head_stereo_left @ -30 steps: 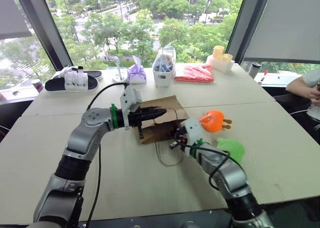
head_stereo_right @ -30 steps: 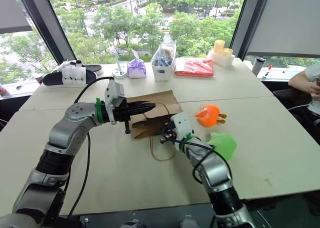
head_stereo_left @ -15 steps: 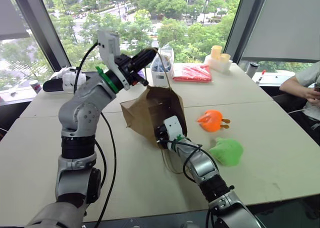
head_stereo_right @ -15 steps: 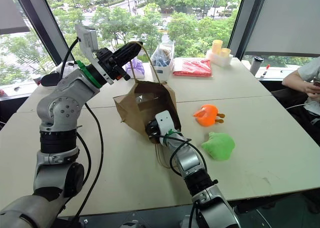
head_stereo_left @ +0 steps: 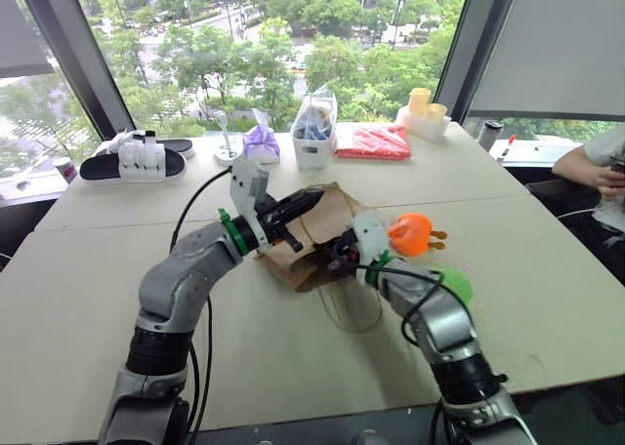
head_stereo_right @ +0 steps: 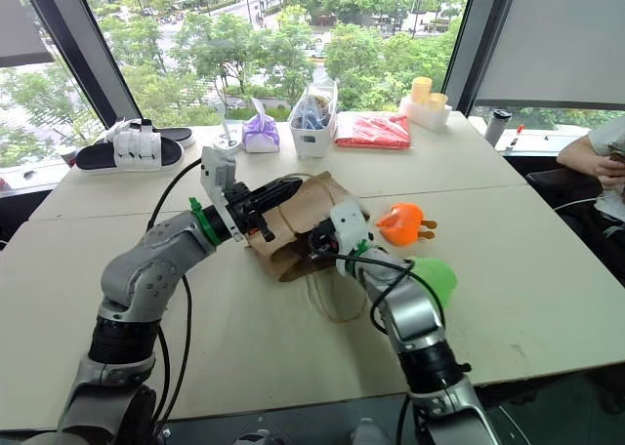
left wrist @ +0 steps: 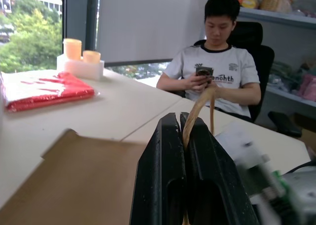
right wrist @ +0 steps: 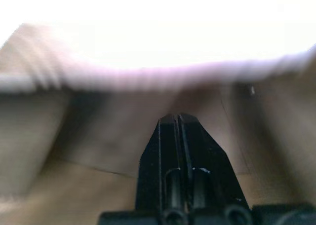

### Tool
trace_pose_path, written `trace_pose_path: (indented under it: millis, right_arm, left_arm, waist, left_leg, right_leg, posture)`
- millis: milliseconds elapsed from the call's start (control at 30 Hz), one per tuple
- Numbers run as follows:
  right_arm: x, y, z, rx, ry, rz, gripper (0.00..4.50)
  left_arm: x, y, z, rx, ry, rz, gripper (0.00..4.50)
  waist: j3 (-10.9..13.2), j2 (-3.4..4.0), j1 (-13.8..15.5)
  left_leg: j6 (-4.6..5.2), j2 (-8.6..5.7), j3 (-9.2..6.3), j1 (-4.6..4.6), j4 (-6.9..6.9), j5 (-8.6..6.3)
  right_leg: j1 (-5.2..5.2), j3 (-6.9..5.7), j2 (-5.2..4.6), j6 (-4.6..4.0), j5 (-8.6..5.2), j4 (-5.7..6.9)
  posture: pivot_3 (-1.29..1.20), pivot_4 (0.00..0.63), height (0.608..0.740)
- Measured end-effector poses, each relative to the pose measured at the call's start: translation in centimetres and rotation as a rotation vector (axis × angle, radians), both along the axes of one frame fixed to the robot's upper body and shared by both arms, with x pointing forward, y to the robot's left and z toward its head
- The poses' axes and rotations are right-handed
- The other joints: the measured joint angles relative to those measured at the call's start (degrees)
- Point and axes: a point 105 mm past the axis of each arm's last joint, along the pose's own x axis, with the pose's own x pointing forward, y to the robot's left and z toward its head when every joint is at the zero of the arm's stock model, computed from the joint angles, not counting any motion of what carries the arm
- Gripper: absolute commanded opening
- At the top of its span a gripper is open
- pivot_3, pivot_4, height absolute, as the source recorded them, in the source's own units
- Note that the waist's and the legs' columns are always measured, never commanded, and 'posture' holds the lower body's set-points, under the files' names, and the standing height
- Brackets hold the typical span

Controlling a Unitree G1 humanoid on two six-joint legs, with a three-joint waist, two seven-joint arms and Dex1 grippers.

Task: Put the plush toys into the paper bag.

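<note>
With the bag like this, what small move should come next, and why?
Probably lift the left pincer to stand the paper bag upright. It is shut on the handle, the bag slumps on the table, and the orange toy and green toy lie outside.

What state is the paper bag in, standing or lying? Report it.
Lying. The paper bag lies slumped on the table, not standing, its mouth not up; both plush toys, orange and green, lie outside it.

Both grippers (left wrist: 180, 117) (right wrist: 177, 117) closed; arms converging
</note>
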Motion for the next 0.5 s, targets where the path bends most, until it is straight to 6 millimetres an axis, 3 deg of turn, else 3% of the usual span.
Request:
trace_pose_path:
  millis: [100, 233, 400, 433, 500]
  right_arm:
    - [-2.3, -2.4, 0.5, -0.042, 0.033, 0.022, 0.00]
    - [-5.4, -8.3, 1.3, -0.133, 0.104, -0.047, 1.82]
    - [-7.5, -12.5, 1.7, -0.203, 0.166, -0.149, 4.22]
    - [-8.0, -13.4, 1.0, -0.233, 0.196, -0.174, 4.42]
    - [-8.9, -14.8, -1.0, -0.286, 0.277, -0.212, 4.42]
  left_arm:
    - [0.2, -0.1, 0.0, -0.012, -0.012, 0.009, 0.06]
    - [0.5, 0.5, 0.0, -0.029, -0.008, 0.031, 0.00]
    - [0.3, 0.3, 0.1, -0.038, -0.014, 0.017, 0.00]
    - [0.3, 0.2, 0.1, -0.041, -0.013, 0.013, 0.00]
    - [0.2, 0.2, 0.2, -0.046, -0.014, 0.010, 0.00]
  waist:
    - [0.0, 0.00, 1.0]
    - [0.0, -0.03, 1.7]
    - [0.0, -0.02, 1.5]
    - [0.0, -0.02, 1.5]
    - [0.0, -0.06, 1.6]
  left_leg:
    - [0.02, -0.02, 0.03, -0.02, 0.03, -0.01]
    - [0.09, -0.04, 0.04, -0.14, 0.12, -0.05]
    - [0.09, 0.02, 0.10, -0.05, 0.08, -0.05]
    - [0.09, 0.02, 0.10, -0.06, 0.09, -0.05]
    - [0.10, 0.02, 0.11, -0.06, 0.11, -0.05]
  right_leg:
    - [0.04, 0.00, -0.02, 0.00, 0.00, -0.07]
    - [0.06, -0.03, -0.05, 0.01, 0.00, -0.16]
    - [0.09, -0.04, -0.03, 0.01, -0.01, -0.11]
    - [0.10, -0.04, -0.03, 0.01, -0.01, -0.12]
    - [0.13, -0.04, -0.04, 0.02, -0.01, -0.14]
  posture:
    - [0.00, 0.150, 0.740]
    - [0.00, 0.150, 0.740]
    - [0.00, 0.150, 0.740]
    - [0.00, 0.150, 0.740]
    - [0.00, 0.150, 0.740]
